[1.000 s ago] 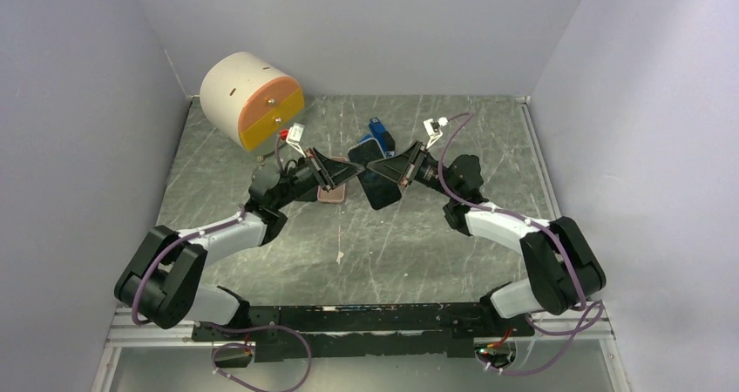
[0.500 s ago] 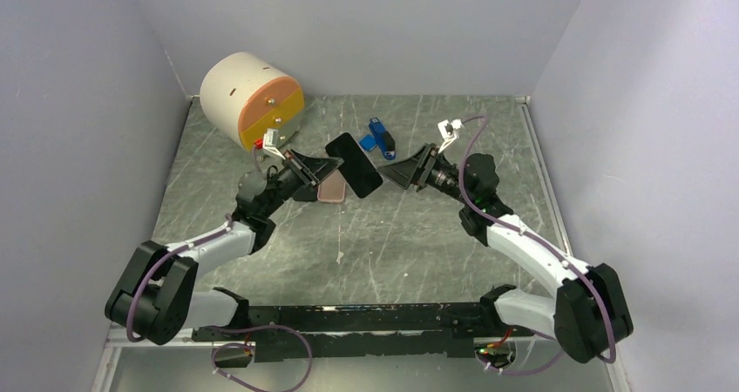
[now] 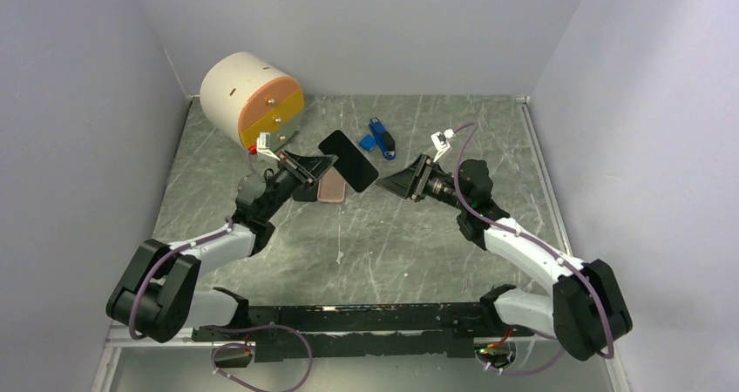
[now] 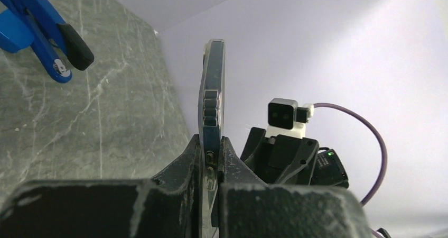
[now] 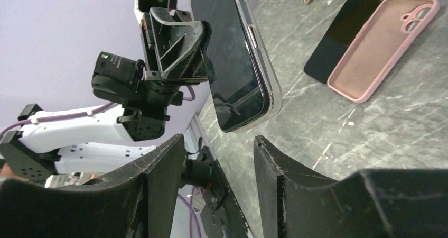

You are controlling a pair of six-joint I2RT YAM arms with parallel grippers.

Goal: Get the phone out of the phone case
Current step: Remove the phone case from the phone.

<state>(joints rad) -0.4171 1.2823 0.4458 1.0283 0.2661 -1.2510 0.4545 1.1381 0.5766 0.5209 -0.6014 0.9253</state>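
A black phone (image 3: 349, 161) in a clear phone case (image 5: 260, 58) hangs tilted above the table. My left gripper (image 3: 311, 167) is shut on its left long edge, and in the left wrist view the cased edge (image 4: 211, 90) rises straight up out of the left gripper (image 4: 211, 143). The right gripper (image 3: 389, 183) is to the phone's right, apart from it and open. In the right wrist view nothing is between the spread fingers of that gripper (image 5: 219, 143), and the phone's screen (image 5: 232, 53) faces it a short way off.
A pink case (image 3: 332, 187) lies on the table under the held phone, with a flat black phone (image 5: 341, 37) beside it. Blue clips (image 3: 379, 137) lie at the back middle. A cream cylinder with orange and yellow drawers (image 3: 248, 96) stands at the back left.
The right gripper has let go of the phone, opened and drawn back to the right. The left gripper has carried the phone to the back left.
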